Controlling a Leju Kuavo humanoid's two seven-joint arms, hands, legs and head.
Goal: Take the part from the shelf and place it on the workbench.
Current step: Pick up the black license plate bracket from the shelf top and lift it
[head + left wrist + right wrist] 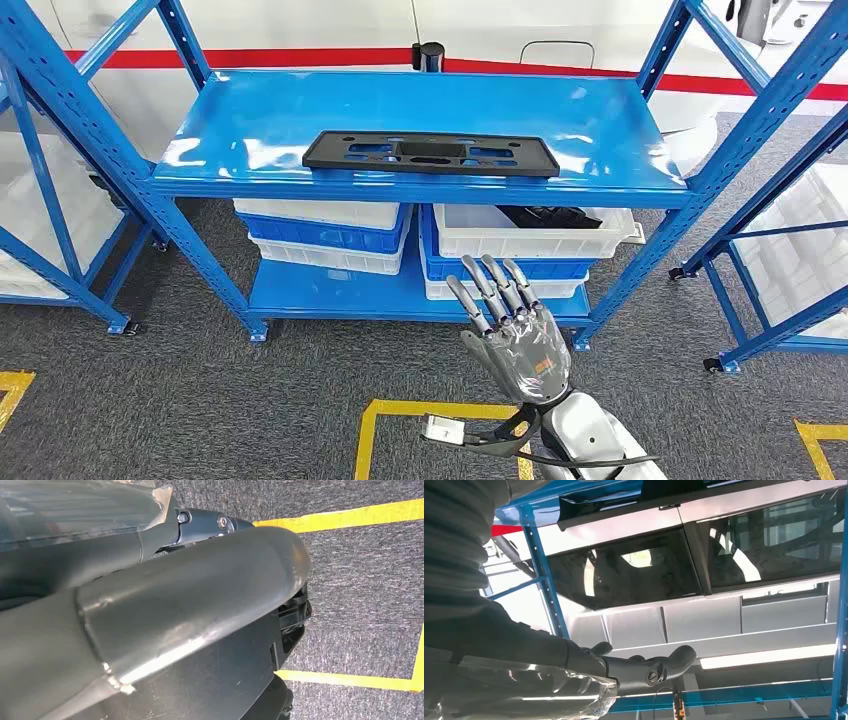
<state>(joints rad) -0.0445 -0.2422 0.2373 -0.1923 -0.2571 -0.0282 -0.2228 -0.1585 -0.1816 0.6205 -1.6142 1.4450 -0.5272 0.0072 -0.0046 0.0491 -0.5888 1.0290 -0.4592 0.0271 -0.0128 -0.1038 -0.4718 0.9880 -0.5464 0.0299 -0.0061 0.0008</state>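
The blue shelf (250,110) takes up most of the head view, its top deck glossy and its uprights slanting away on both sides, with more blue racking at the left and right edges. Below the top deck, white and blue bins (325,235) are stacked in two piles on the lower deck; the open white bin (535,232) on the right pile holds some dark items that cannot be made out. The floor is grey carpet (180,400) marked with yellow tape lines (440,408). The part (430,153), a long flat black plate with cut-outs, lies on the top deck near its front edge, roughly centred, touched by nothing. The right hand (510,325) is raised in front of the lower deck, below the part and well apart from it, its fingers stretched out, spread and empty. The left hand's state cannot be told: the left wrist view shows grey metal body parts over carpet and yellow tape.
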